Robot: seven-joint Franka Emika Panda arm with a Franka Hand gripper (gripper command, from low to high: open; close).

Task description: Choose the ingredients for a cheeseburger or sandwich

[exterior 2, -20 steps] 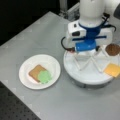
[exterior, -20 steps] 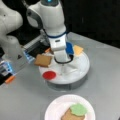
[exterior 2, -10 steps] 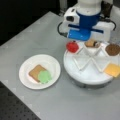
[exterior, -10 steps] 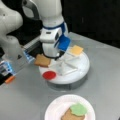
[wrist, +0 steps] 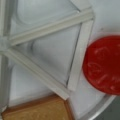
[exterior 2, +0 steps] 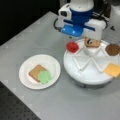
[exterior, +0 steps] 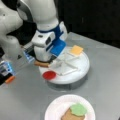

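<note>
Nearest, on the grey table [exterior 2: 30, 32], a plain white plate [exterior 2: 25, 72] carries the started sandwich: a tan bread square [exterior 2: 35, 72] with a green lettuce piece [exterior 2: 45, 76] on its corner; same pair seen at a front view's bottom [exterior: 75, 112].

Behind it, the white round sectioned tray [exterior 2: 87, 72] holds a red round tomato slice [exterior 2: 72, 46], a second tan bread square [exterior 2: 91, 42], a dark brown round patty [exterior 2: 112, 49] and a yellow cheese square [exterior 2: 113, 69].

Step in hand, by judgement: picking the next ingredient. The claw [exterior: 42, 58] hangs low over the tray's bread and tomato sections; the wrist view shows tomato [wrist: 103, 65] and bread [wrist: 37, 110] below. Fingers are mostly hidden, but the claw is fully open. Nothing visibly held. A pick would call for centring on one piece.
</note>
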